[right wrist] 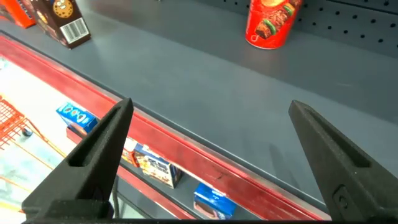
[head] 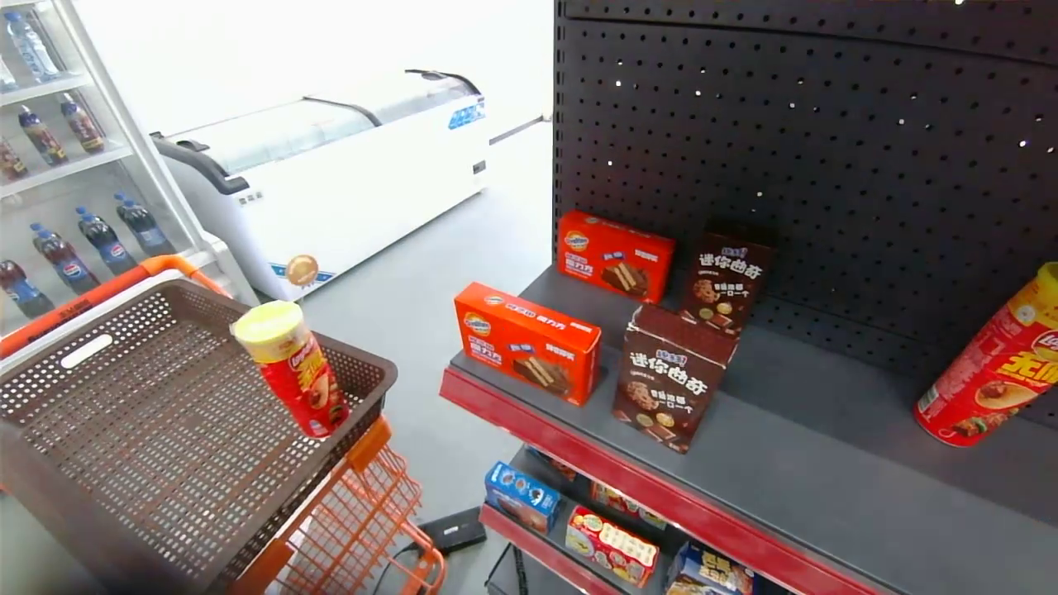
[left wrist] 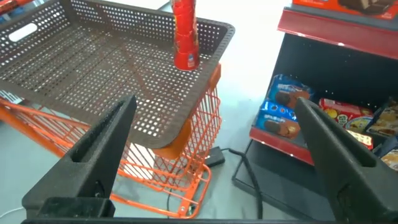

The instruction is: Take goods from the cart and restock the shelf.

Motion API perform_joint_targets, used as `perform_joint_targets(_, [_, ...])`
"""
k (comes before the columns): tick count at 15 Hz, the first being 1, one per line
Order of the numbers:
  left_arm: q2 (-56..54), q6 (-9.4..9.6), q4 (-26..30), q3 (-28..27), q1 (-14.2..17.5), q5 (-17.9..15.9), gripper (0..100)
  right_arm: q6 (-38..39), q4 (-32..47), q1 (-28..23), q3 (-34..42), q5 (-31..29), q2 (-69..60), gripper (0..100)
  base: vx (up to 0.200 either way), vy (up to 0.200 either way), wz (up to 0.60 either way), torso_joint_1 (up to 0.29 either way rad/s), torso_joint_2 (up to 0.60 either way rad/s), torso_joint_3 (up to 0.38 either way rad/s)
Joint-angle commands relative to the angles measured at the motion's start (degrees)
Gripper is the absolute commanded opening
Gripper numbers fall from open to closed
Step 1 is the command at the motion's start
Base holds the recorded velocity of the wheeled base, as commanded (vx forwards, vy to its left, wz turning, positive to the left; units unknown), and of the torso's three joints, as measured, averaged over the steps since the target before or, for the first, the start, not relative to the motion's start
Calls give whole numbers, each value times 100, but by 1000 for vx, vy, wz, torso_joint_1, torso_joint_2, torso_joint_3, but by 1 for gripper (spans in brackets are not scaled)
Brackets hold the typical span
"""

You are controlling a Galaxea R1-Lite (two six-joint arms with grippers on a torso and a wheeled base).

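Far left: glass-fronted cooler (head: 131, 126) with white racks, stocked with upright dark soda bottles (head: 99, 240), blue- and red-labelled, on several levels. Beside it, farther back: long white chest freezer (head: 331, 173) with curved sliding glass lids and dark end trim; round gold sticker (head: 302, 269) low on its front. Grey floor (head: 430, 273) stretching from the freezer toward the foreground. Lying flat on that floor, low in the head view: small black slab-shaped device (head: 453, 529).
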Motion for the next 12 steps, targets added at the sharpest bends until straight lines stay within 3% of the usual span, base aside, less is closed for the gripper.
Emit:
perform_joint_targets(1, [5, 17, -2, 0, 2, -8, 100, -7, -2, 6, 0, 5, -2, 100, 0, 0, 0, 0, 0, 0])
perform_joint_targets(3, [5, 0, 7, -9, 2, 18, 100, -7, -2, 6, 0, -4, -2, 100, 0, 0, 0, 0, 0, 0])
perform_joint_targets(4, [40, 35, 7, -18, 46, 203, 100, -7, -2, 6, 0, -4, -2, 100, 0, 0, 0, 0, 0, 0])
perform_joint_targets(6, [1077, 510, 15, -633, -24, 247, 100, -7, -2, 6, 0, -4, -2, 100, 0, 0, 0, 0, 0, 0])
perform_joint_targets(8, [2580, 220, -37, -1459, -6, 256, 100, 2, -2, 6, 0, -4, -2, 100, 0, 0, 0, 0, 0, 0])
perform_joint_targets(9, [2853, 132, -64, -1600, -6, 256, 100, -7, -2, 6, 0, -4, -2, 100, 0, 0, 0, 0, 0, 0])
perform_joint_targets(10, [3608, -141, -275, -2057, 11, 247, 100, -7, -2, 6, 0, -4, -2, 100, 0, 0, 0, 0, 0, 0])
perform_joint_targets(12, [4303, -360, -626, -2180, 108, 194, 100, -7, -2, 6, 0, -4, -2, 100, 0, 0, 0, 0, 0, 0])
